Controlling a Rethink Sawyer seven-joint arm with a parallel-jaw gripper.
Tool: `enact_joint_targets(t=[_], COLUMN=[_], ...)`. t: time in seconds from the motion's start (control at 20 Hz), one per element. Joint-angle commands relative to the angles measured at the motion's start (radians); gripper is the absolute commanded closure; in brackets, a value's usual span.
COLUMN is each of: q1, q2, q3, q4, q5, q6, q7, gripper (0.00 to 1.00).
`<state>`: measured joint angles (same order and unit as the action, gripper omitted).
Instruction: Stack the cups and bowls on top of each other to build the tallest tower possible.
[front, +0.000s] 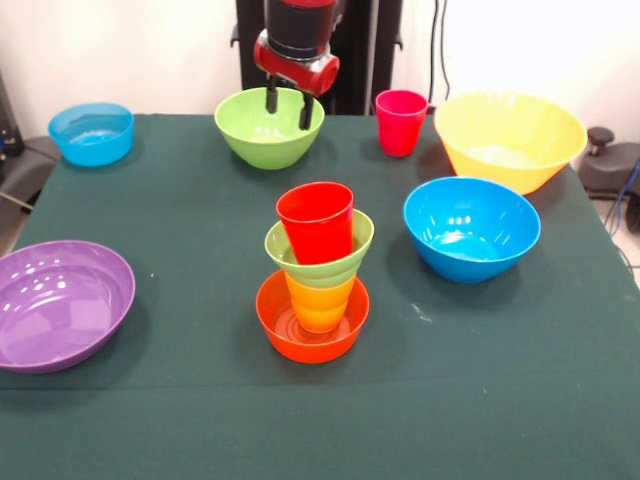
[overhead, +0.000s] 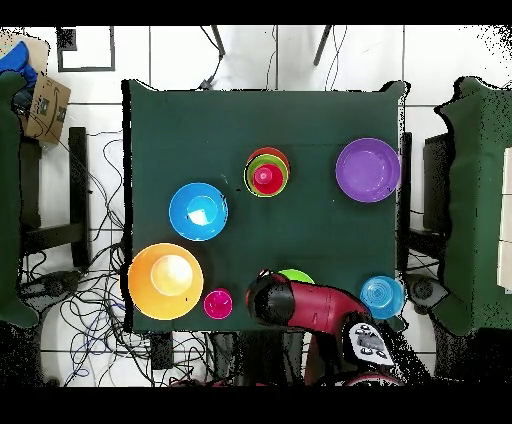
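Note:
The tower (front: 316, 272) stands mid-table: an orange bowl (front: 311, 324), a yellow-orange cup (front: 319, 302), a small green bowl (front: 319, 250) and a red cup (front: 316, 220) on top; it also shows in the overhead view (overhead: 266, 174). My gripper (front: 286, 103) hangs open and empty over the larger green bowl (front: 269, 132) at the table's far side, fingers (front: 271, 97) apart. In the overhead view the arm covers most of that bowl (overhead: 296, 275). The pink-magenta cup (front: 400, 121) stands upright to the right of it.
A large yellow bowl (front: 510, 138) sits far right, a blue bowl (front: 471, 227) in front of it. A small blue bowl (front: 92, 132) sits far left. A wide purple bowl (front: 60, 303) sits at the left edge.

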<state>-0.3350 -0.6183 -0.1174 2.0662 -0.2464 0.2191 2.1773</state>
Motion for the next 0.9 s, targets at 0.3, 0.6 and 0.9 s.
enact_joint_targets(t=[0.3,0.6,0.9], q1=[0.044,0.043,0.047], q2=[0.036,0.045,0.058], q3=[0.091,0.092,0.086], q4=[-0.073,-0.069,-0.07], q5=[0.069,0.066,0.068], q6=[0.029,0.013,-0.005], q7=[0.102,0.101,0.111], gripper=[0.0,0.0,0.0])
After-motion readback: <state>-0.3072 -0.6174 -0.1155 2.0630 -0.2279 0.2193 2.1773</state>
